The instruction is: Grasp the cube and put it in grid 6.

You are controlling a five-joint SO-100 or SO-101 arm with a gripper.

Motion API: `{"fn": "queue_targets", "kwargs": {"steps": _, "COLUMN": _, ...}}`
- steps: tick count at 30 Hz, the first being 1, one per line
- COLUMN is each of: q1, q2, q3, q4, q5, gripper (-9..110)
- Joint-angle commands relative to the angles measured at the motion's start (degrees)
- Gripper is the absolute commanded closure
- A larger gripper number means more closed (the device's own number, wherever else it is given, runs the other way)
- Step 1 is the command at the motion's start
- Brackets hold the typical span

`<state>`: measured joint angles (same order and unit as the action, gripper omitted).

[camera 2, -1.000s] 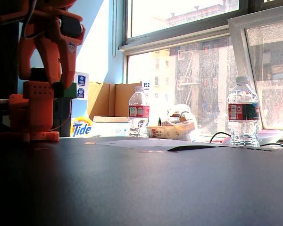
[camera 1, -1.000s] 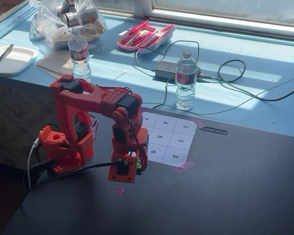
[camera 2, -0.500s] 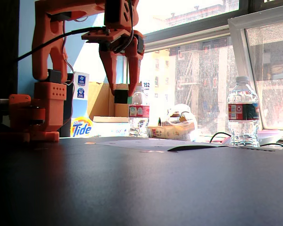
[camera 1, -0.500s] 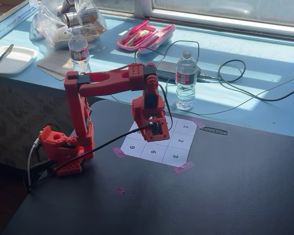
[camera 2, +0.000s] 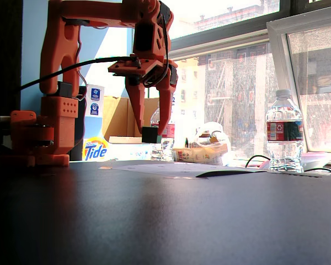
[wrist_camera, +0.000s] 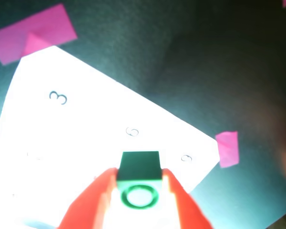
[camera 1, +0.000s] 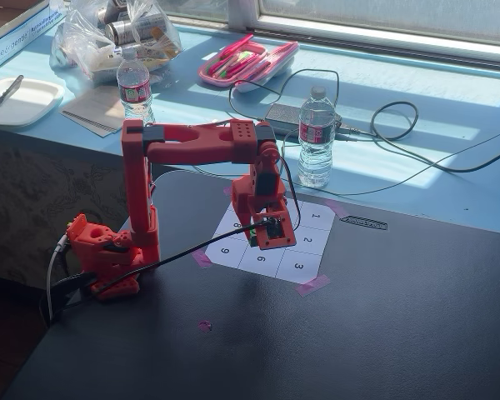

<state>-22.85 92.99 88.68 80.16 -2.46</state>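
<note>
Between red fingertips of gripper (wrist_camera: 139, 187), cube (wrist_camera: 139, 182) sat clamped, both jaws pressed on its side faces, ringed face toward wrist camera. Low fixed view showed cube (camera 2: 150, 134) held clear above numbered sheet (camera 2: 171, 169), fingers pointing down. Grid 6 (wrist_camera: 132, 131) lay at 12 o'clock from cube in wrist view, numeral 3 at 10 o'clock. Pink tape (wrist_camera: 227, 149) marked sheet corner at 2 o'clock.
</note>
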Motion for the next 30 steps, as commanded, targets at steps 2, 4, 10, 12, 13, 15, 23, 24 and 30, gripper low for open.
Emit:
{"fn": "queue_targets", "kwargs": {"steps": 2, "q1": 1.85, "q2": 0.0, "q3": 0.79, "q4": -1.85, "q5": -0.88, "gripper": 101}}
{"fn": "queue_targets", "kwargs": {"steps": 4, "q1": 2.2, "q2": -0.35, "q3": 1.05, "q4": -2.2, "q5": -1.14, "gripper": 101}}
{"fn": "queue_targets", "kwargs": {"steps": 10, "q1": 2.64, "q2": -1.58, "q3": 3.52, "q4": -5.45, "q5": -1.23, "gripper": 101}}
{"fn": "queue_targets", "kwargs": {"steps": 12, "q1": 2.64, "q2": -2.37, "q3": 4.48, "q4": -6.77, "q5": -1.32, "gripper": 101}}
{"fn": "queue_targets", "kwargs": {"steps": 13, "q1": 2.64, "q2": -2.64, "q3": 4.83, "q4": -7.38, "q5": -1.32, "gripper": 101}}
{"fn": "queue_targets", "kwargs": {"steps": 15, "q1": 2.46, "q2": -3.25, "q3": 4.83, "q4": -8.09, "q5": -1.23, "gripper": 101}}
{"fn": "queue_targets", "kwargs": {"steps": 23, "q1": 0.09, "q2": -4.22, "q3": 3.78, "q4": -8.96, "q5": -0.97, "gripper": 101}}
{"fn": "queue_targets", "kwargs": {"steps": 24, "q1": -0.26, "q2": -4.39, "q3": 3.78, "q4": -9.14, "q5": -1.14, "gripper": 101}}
{"fn": "queue_targets", "kwargs": {"steps": 30, "q1": -1.23, "q2": -5.01, "q3": 4.04, "q4": -8.96, "q5": -2.46, "gripper": 92}}
